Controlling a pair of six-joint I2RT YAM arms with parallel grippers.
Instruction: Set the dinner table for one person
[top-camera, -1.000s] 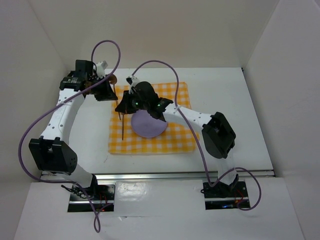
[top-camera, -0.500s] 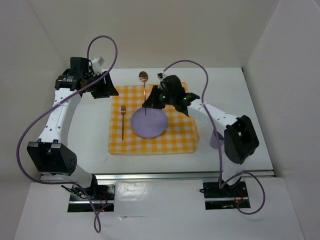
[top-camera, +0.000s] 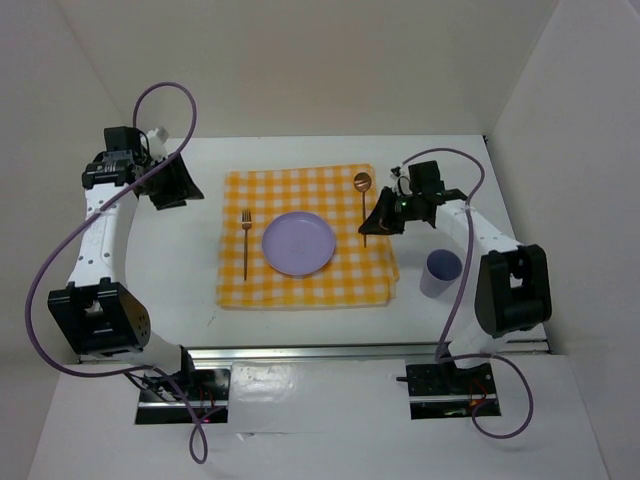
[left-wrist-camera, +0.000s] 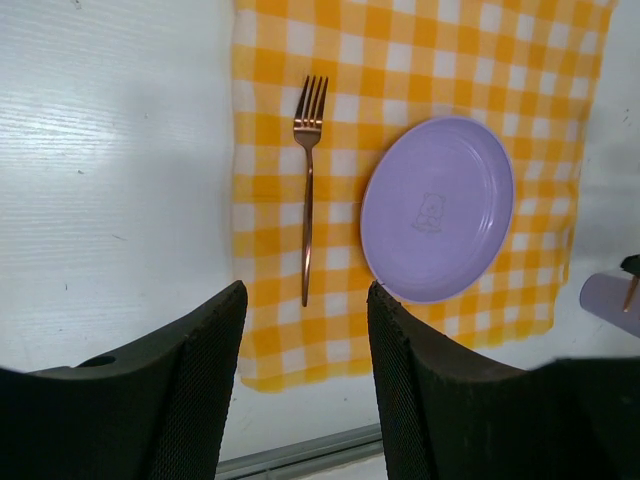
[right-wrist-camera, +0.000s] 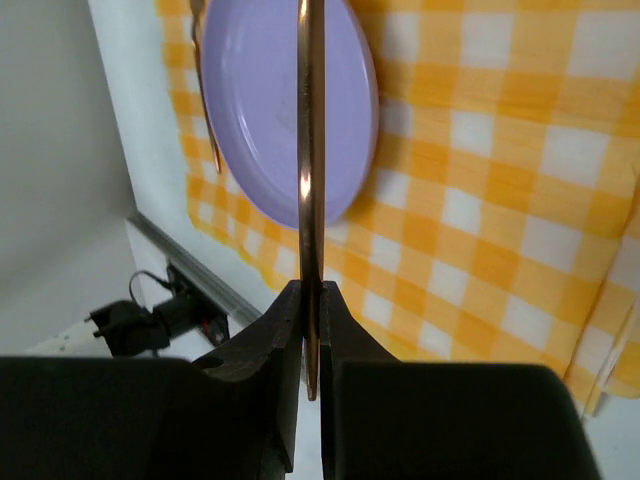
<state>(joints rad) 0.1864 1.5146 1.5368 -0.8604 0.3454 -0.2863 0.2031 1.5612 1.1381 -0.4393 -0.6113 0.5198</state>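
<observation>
Rose-gold spoon (right-wrist-camera: 311, 150) clamped between the right arm's fingers (right-wrist-camera: 290, 345), which are pressed together on the low end of its handle, as a place for one takes shape on the white tabletop (top-camera: 180, 270). Seen from overhead, the spoon sits over the yellow-and-white checked cloth (top-camera: 300, 290) at 3 o'clock from the lilac plate (top-camera: 298, 243). Its long axis runs 12 to 6 with the bowl at 12, parallel to the matching fork (top-camera: 245, 243) lying at 9 o'clock from the plate. Whether the spoon already rests on the cloth cannot be told. It looks lined up for setting down, and the release probably turns on keeping that handle straight and beside the plate rim, not across it. The left arm's fingers (left-wrist-camera: 215, 370) stand apart and hold nothing, drawn off to about 10 o'clock from the cloth, over bare tabletop. A lilac cup (top-camera: 440, 272) stands upright off the cloth at roughly 4 o'clock from the plate, just beside the cloth's right edge. It is far nearer the right arm than the left, so that arm seems the likelier one to fetch it.
</observation>
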